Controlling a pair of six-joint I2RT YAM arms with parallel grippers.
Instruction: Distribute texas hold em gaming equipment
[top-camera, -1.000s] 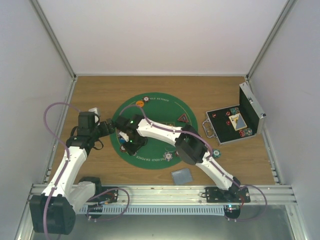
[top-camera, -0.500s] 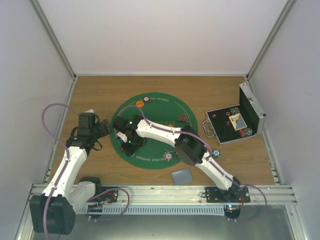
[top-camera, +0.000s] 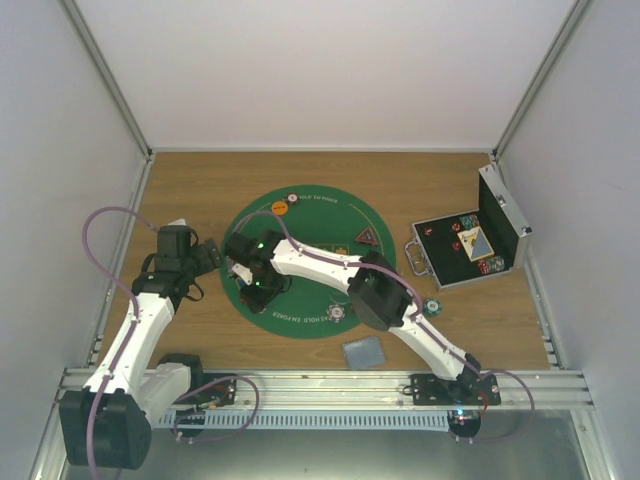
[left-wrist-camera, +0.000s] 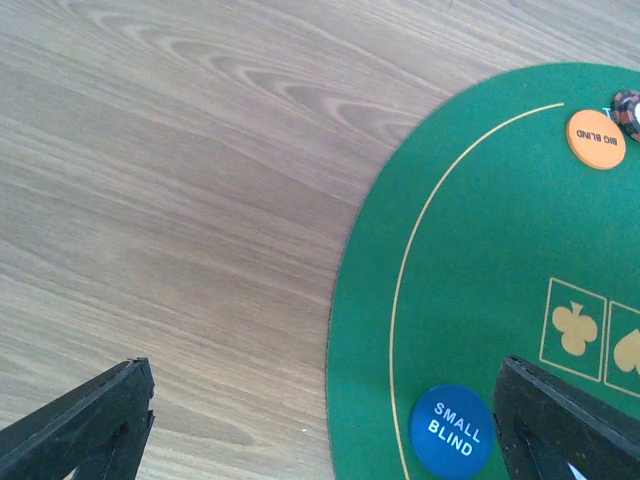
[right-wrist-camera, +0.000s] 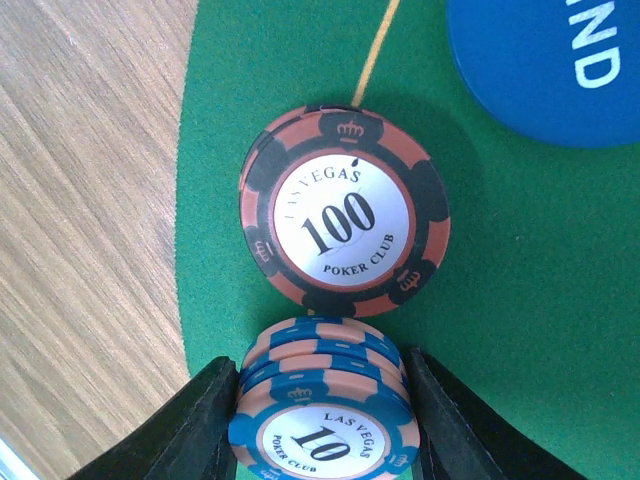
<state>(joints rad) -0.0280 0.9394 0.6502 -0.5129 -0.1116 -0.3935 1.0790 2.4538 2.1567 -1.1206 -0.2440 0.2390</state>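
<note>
Green mat (right-wrist-camera: 480, 300) edge under your right claw (right-wrist-camera: 322, 405), which pinches a blue 10-chip stack (right-wrist-camera: 322, 445); red 100 chip (right-wrist-camera: 343, 212) lies flat just ahead of its fingertips.

Premises: a robot test cell of laboratory type. Evidence: plain white wall panels (top-camera: 320, 70) enclose three sides, set in aluminium frame posts (top-camera: 107, 75). A wood-grain tabletop (top-camera: 440, 180) forms the work surface. The left arm (top-camera: 140, 335) and right arm (top-camera: 430, 340) are bolted to an aluminium rail (top-camera: 330, 380) at the near edge, with purple cables (top-camera: 104, 212) looped loose.
</note>
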